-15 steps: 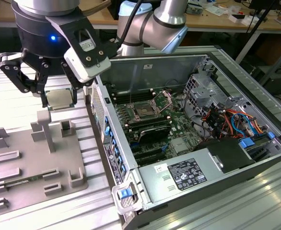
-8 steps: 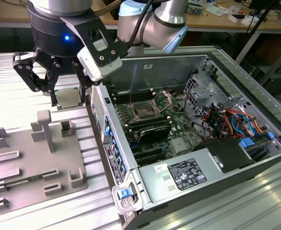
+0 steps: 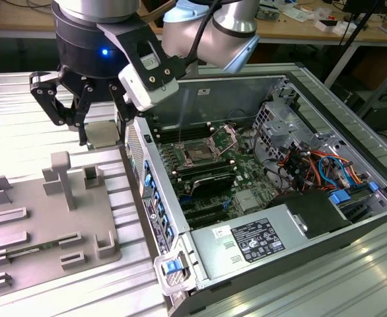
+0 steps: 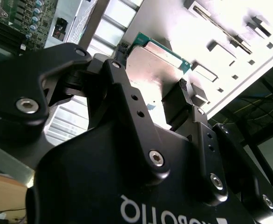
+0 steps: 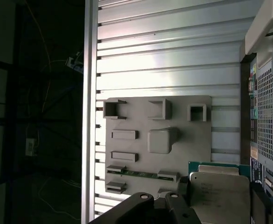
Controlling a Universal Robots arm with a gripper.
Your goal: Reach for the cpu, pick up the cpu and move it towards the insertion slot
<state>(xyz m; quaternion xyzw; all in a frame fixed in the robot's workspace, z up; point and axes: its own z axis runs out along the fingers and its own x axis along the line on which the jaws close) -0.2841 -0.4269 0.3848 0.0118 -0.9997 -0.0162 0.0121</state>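
The cpu (image 3: 105, 132), a flat square chip with a pale metal top and green rim, hangs between the black fingers of my gripper (image 3: 104, 137), which is shut on it. It hovers above the far edge of the grey fixture plate (image 3: 41, 218), just outside the open computer case's wall. In both wrist views the cpu (image 4: 157, 70) (image 5: 220, 193) sits clamped across two opposite edges, finger pads (image 4: 180, 98) pressing its sides. The insertion slot (image 3: 199, 153), a dark square socket with its metal bracket raised, lies on the green board in the case, to the exterior view's right of the gripper.
The case wall (image 3: 150, 191) stands between the gripper and the board. Long black memory slots (image 3: 210, 179), a cable bundle (image 3: 312, 165) and a labelled power supply (image 3: 256, 241) fill the case. Raised blocks (image 3: 60, 173) stand on the fixture plate (image 5: 183, 140).
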